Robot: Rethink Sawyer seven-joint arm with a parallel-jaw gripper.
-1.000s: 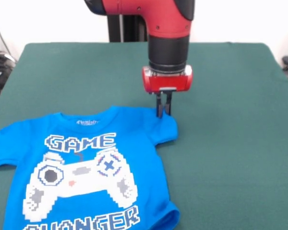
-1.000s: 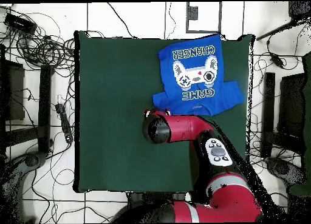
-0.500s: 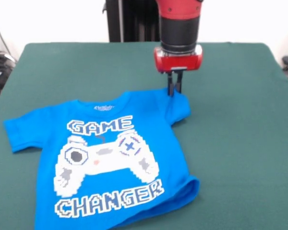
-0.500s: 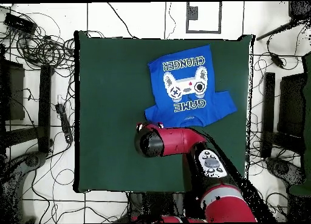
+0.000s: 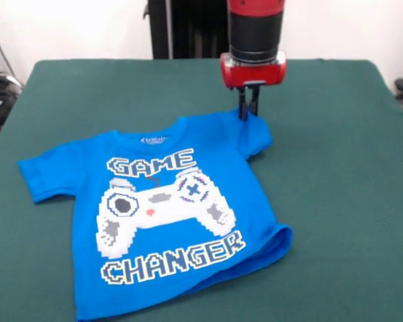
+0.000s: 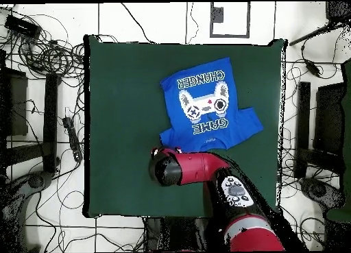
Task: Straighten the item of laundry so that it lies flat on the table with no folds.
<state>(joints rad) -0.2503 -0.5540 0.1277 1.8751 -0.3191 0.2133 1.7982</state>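
Front view: we see the shirt point(image 5: 168, 215), print up, at lower centre of the table point(image 5: 336, 201), its lower right hem curled; the gripper point(image 5: 248, 114) is clamped on its upper right sleeve

arm point(image 5: 255, 30): red w/ black cyl. wrist | end effector point(image 5: 248, 111): red housing, black fingers

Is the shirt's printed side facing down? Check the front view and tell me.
No, the T-shirt lies print-up on the table, with the controller and GAME CHANGER showing.
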